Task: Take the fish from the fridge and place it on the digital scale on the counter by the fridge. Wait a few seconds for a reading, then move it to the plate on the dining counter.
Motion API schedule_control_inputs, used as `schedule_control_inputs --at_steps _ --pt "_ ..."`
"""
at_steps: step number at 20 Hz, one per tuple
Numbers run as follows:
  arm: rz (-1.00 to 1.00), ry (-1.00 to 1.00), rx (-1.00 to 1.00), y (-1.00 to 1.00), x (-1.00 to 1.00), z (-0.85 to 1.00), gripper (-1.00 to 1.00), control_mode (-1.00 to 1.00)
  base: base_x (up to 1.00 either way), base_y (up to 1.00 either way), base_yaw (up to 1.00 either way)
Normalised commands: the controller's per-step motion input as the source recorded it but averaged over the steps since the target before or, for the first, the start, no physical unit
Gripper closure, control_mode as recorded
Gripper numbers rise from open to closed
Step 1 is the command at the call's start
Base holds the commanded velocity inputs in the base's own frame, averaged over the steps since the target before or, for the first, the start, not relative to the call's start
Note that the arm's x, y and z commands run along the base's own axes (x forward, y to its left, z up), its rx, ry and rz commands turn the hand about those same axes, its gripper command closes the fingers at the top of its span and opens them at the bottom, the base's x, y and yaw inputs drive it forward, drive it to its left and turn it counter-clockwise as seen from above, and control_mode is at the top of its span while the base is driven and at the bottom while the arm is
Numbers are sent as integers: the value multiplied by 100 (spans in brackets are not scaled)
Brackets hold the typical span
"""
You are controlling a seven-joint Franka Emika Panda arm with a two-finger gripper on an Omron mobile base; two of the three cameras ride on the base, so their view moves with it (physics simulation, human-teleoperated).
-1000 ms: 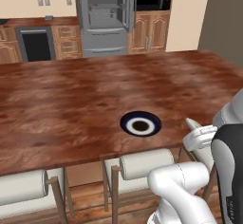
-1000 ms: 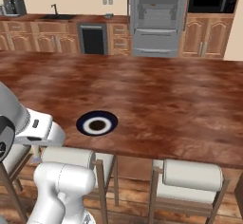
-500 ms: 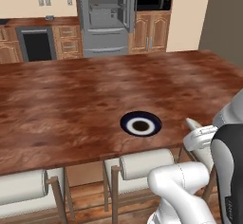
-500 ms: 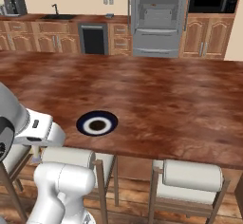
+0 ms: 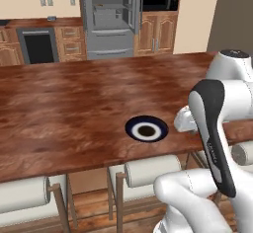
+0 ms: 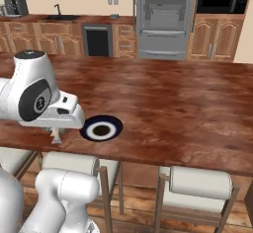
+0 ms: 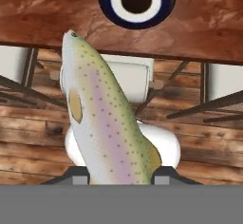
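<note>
Gripper (image 7: 121, 178) fingers clamped on fish (image 7: 102, 118), fish sticking out past the tips, head twd plate (image 7: 136, 1), plate on dining counter (image 7: 57, 14) nr its front edge, white stools (image 6: 200, 185) below, fridge (image 6: 165, 19) open at far wall

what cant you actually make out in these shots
- Tail end of the fish, hand view: hidden by the grey gripper body, between the gripper fingers.
- Fish in the right base view: only a sliver shows under the white hand; species detail too small.
- Fridge contents, left base view: too far and small to tell.
- Items on the back counter, right base view: too small to name.
- Plate, hand view: its top cut by the picture's edge.
</note>
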Motion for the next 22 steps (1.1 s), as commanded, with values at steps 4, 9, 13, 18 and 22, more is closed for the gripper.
schedule_control_inputs --at_steps 4,9,13,18,22 --pt "1 29 0 0 100 0 100 -100 0 0 0" --pt "0 16 0 0 100 -47 100 -100 0 0 0" --pt "0 4 0 0 100 -96 100 -100 0 0 0" --pt "0 1 0 0 100 -100 100 -100 0 0 0" --pt "0 0 0 0 100 -96 100 -100 0 0 0"
